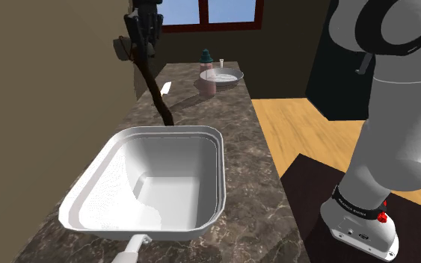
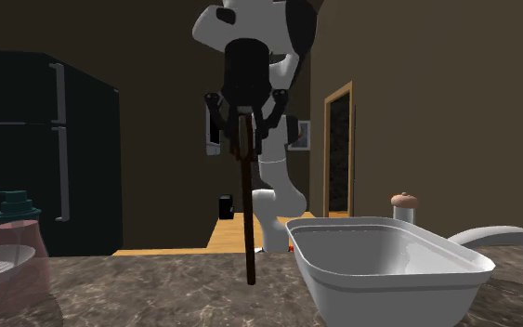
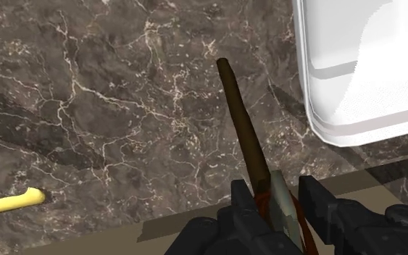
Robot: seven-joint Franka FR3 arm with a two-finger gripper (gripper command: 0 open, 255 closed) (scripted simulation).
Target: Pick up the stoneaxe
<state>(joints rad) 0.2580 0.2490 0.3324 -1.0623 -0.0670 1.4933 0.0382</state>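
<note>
The gripper [image 3: 275,201] is hanging above the counter [image 1: 201,112], just beside the basin [image 1: 220,173]. Its fingers [image 3: 244,208] are standing only a little apart and are clasping the axe [image 2: 248,214] at its head end. The axe is hanging from them, with its dark handle pointing down to the counter beside the basin's rim. I cannot tell if the handle's tip is touching the counter. A pink bottle [image 1: 207,76] is standing well beyond the basin.
</note>
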